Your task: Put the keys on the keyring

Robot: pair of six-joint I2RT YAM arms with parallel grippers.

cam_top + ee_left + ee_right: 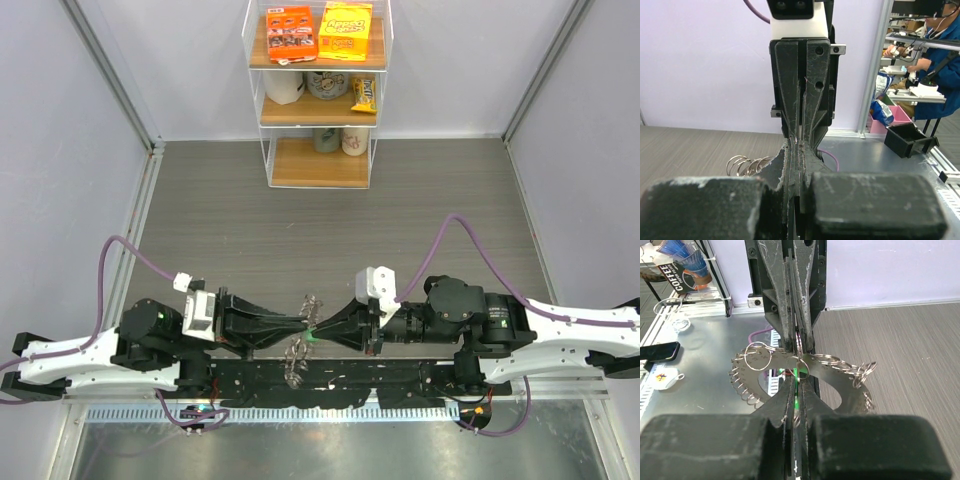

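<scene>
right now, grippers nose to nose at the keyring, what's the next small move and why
Probably ease the right gripper slightly forward, to work the green key it seems to pinch into a split ring on the keyring. Both grippers are shut, tips nearly meeting, and the left gripper appears to hold the keyring.

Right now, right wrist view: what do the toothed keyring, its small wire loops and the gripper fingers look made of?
Keyring: flat dull-grey plate with a soft sheen, likely sheet metal; alloy unclear. Wire loops: bright, shiny coiled wire, probably steel. Right gripper fingers: matt black, edges scuffed whitish, looks like plastic, maybe printed.
</scene>
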